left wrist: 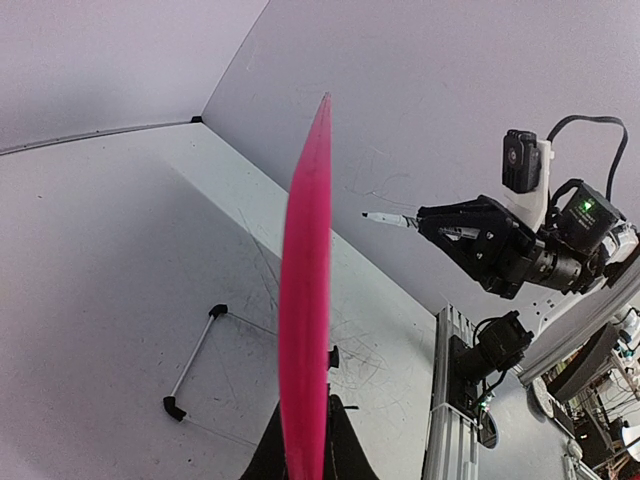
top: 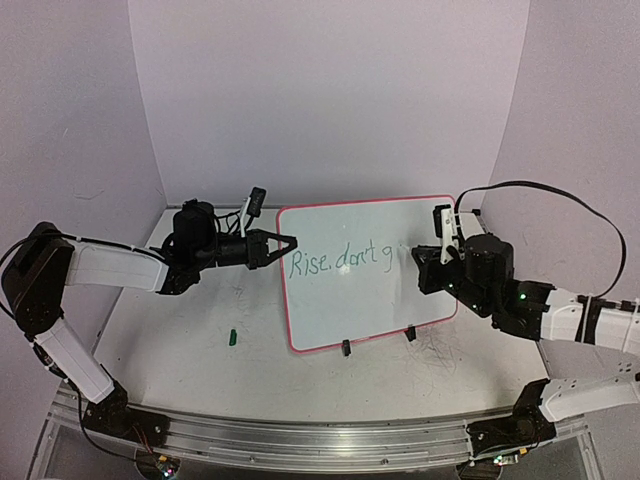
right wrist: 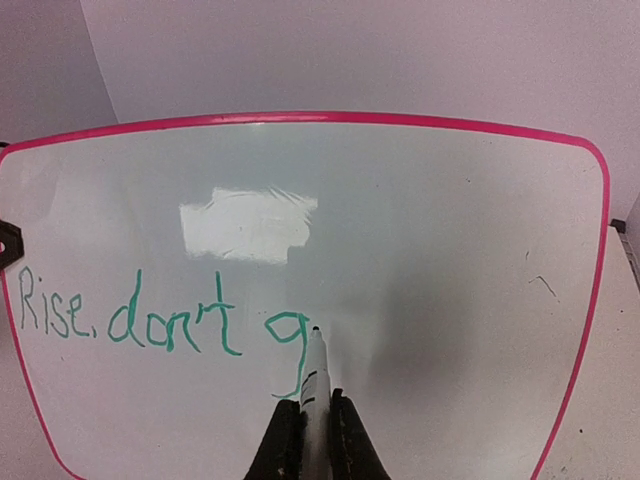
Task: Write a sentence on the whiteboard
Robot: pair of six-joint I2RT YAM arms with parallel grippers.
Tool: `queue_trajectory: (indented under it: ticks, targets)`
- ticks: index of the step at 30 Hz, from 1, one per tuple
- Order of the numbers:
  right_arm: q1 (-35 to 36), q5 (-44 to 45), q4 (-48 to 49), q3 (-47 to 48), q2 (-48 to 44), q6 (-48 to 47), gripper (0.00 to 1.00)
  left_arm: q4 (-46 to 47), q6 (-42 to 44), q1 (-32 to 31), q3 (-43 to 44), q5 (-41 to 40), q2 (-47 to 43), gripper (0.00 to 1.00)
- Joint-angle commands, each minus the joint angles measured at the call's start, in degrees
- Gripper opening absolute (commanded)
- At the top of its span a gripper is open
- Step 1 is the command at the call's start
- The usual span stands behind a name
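- The right claw (right wrist: 316,415) is closed on a pen (right wrist: 314,385), one finger on each side of the barrel, with the pen pointing straight out ahead of it.
- The pen's dark tip sits clear of the face of the whiteboard (right wrist: 400,250), at the right side of the loop of the last letter written. It does not press on the surface.
- The green writing (right wrist: 130,320) on the whiteboard reads "Rise. don't g". It runs from the whiteboard's left edge to about the middle, in the lower half as the right wrist camera shows it.
- From above, the right claw (top: 425,258) is in front of the whiteboard's right part, with its arm reaching in from the right of the whiteboard.
- The left claw (top: 288,243) is clamped on the whiteboard's left edge, about a third of the way down from the top corner.
- In the left wrist view the two fingers of the left claw (left wrist: 305,450) flank the pink frame, which runs up the middle of that picture edge-on.
- The whiteboard (top: 370,300) stands upright on the table (top: 200,350) on two small black feet (top: 346,347) under its lower edge, with its written face toward the arms' bases.
- A small green piece (top: 232,337) lies on the table to the left of the whiteboard's lower left corner, apart from it. It is too small to say what it is.
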Motion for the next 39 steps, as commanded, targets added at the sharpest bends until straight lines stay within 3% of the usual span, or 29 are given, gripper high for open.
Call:
queue_trajectory:
  ticks: [1, 29, 39]
  targets:
    - [-0.1, 0.0, 0.4, 2.2, 1.8, -2.6, 0.00, -2.3, 4.7, 1.1, -0.3, -5.8, -1.1, 0.00]
    - [-3.2, -4.5, 4.1, 2.3, 3.5, -4.3, 0.00, -2.5, 4.4, 1.0, -0.1, -5.8, -1.0, 0.00]
    - [-3.2, -2.2, 5.2, 2.9, 5.4, -3.4, 0.00, -2.6, 4.4, 1.0, 0.2, -5.6, -0.6, 0.00]
